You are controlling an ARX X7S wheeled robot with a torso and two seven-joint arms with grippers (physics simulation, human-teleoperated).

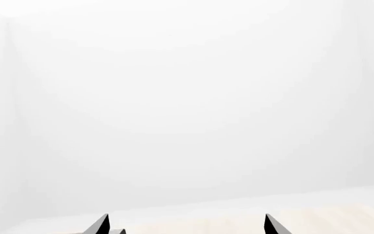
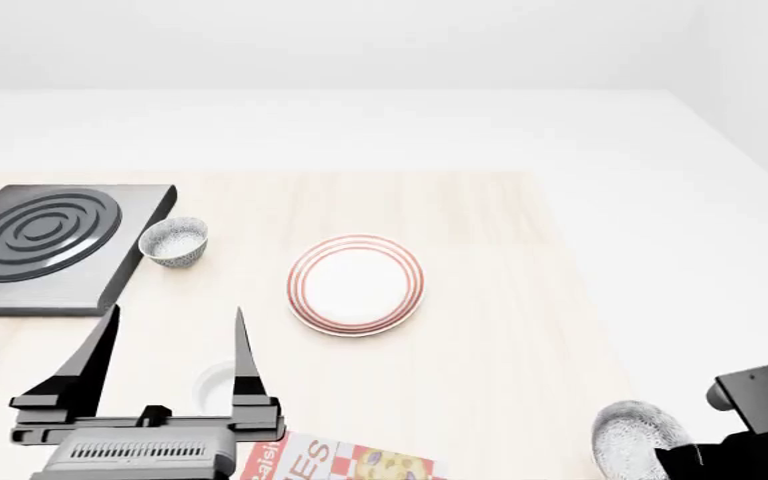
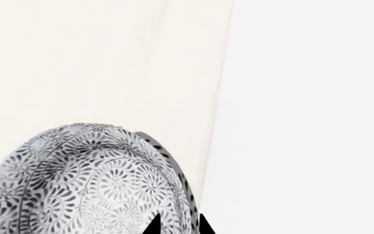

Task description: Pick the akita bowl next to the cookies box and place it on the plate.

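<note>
The akita bowl [image 2: 635, 436], speckled grey-black on white, is near the table's front right edge, to the right of the cookies box [image 2: 344, 463]. In the right wrist view its patterned inside fills the lower left. My right gripper [image 3: 177, 227] is shut on the bowl's rim, one finger on each side of the wall; in the head view this gripper [image 2: 674, 458] sits against the bowl's right side. The red-ringed plate [image 2: 355, 284] lies mid-table with nothing on it. My left gripper [image 2: 173, 325] stands open over the front left, its fingertips [image 1: 102, 223] holding nothing.
A black stove burner [image 2: 40, 240] sits at the left, with a second speckled bowl [image 2: 173, 241] beside it. A small white cup [image 2: 213, 383] is partly hidden behind the left gripper. The table's right edge [image 3: 216, 107] runs close to the held bowl.
</note>
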